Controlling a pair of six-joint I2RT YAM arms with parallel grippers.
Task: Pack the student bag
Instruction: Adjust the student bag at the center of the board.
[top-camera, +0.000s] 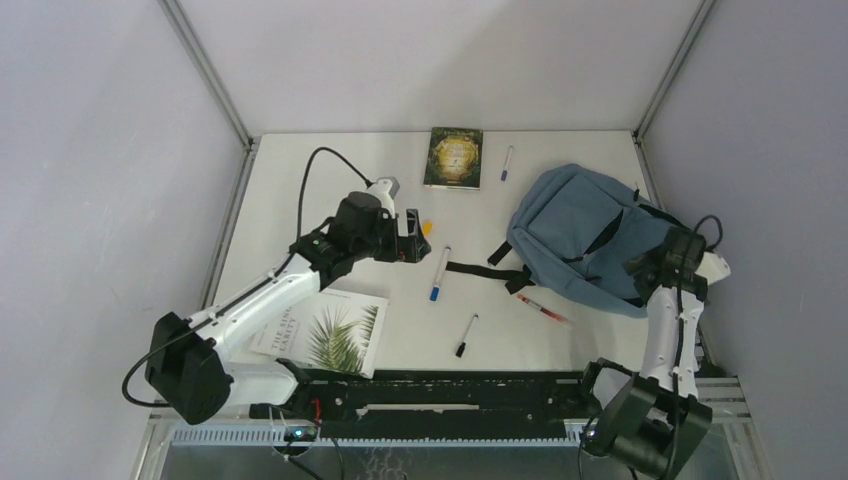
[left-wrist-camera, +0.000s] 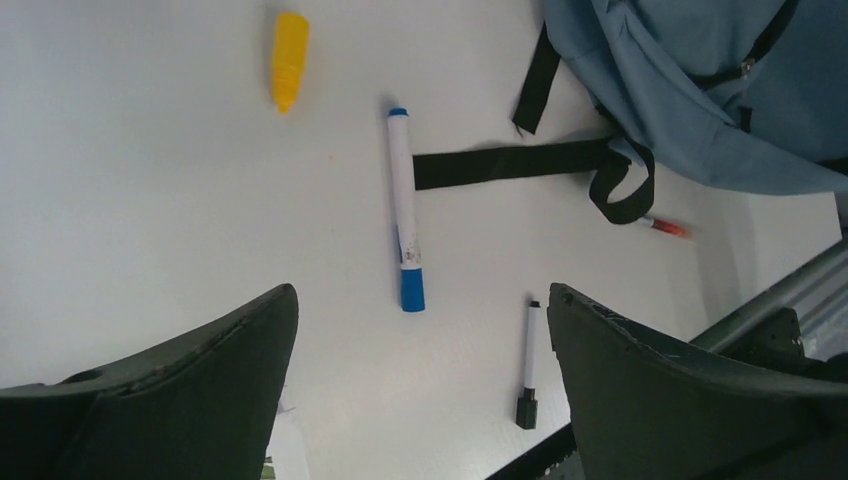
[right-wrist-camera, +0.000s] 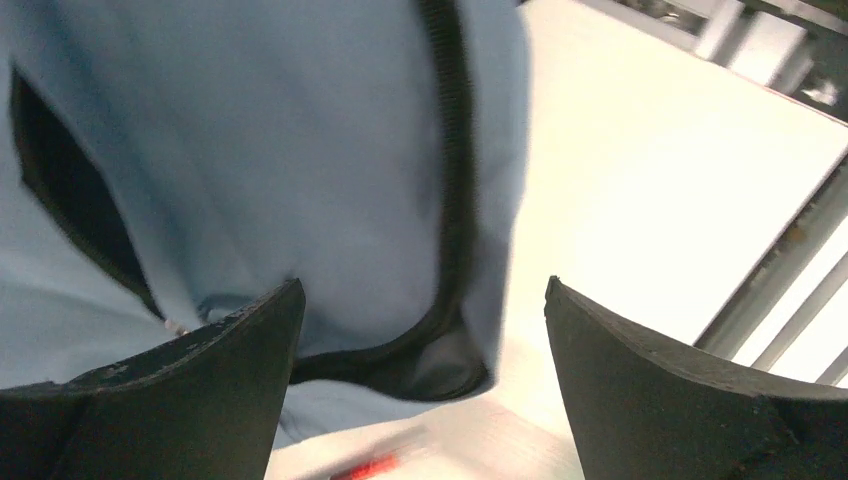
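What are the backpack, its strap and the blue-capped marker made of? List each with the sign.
Backpack: soft woven fabric, matte blue-grey, likely; it slumps and creases.
Strap: flat black webbing, by the look; it lies limp.
Marker: probably smooth plastic, white barrel with blue cap; hard straight shape.

Student bag (top-camera: 575, 225) dusty blue-grey, black-trimmed; marker (top-camera: 440, 272) white and blue; book (top-camera: 330, 335) white, green palm-leaf print; pen (top-camera: 541, 308) red.

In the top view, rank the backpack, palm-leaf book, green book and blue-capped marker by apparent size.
1. backpack
2. palm-leaf book, partly hidden
3. green book
4. blue-capped marker
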